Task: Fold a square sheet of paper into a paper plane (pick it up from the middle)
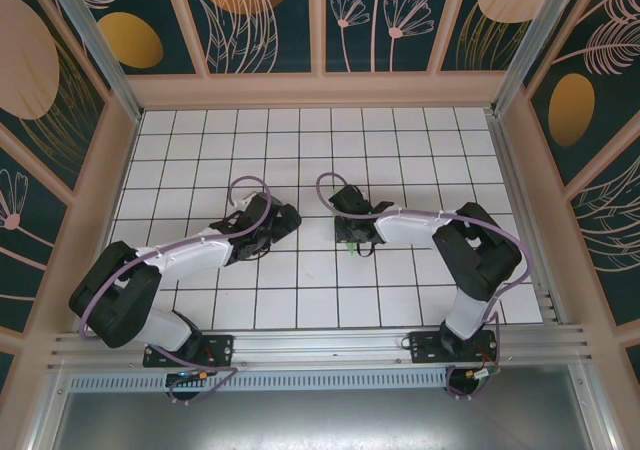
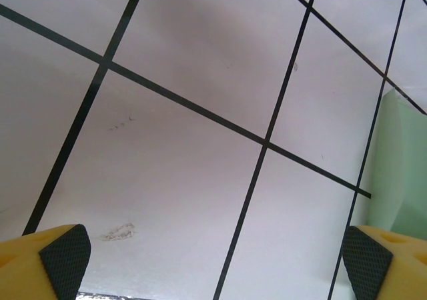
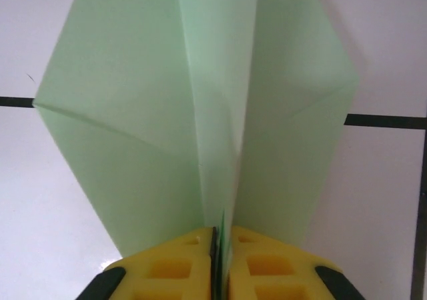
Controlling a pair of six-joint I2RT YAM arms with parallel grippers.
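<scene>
Pale mint-green paper plane, two wings spread from a centre crease. Pinched at that crease by right gripper, jaws almost together, over white grid table. Long axis straight away from that gripper; nose cropped. Just beside, left gripper wide apart, empty.

You've got pale mint green on the folded paper, plain and unprinted, with its creases showing only as slightly darker green lines. The right gripper is bright yellow with black at its outer corners. The left gripper matches, yellow with black cross-hatched pads. The table gives you white tiles ruled by thin black grid lines. The left arm and right arm read black and white, each trailing lilac cable. Around the table, the walls are dark teal with pink line-drawn leaves and flowers, plus orange and peach ovals.
</scene>
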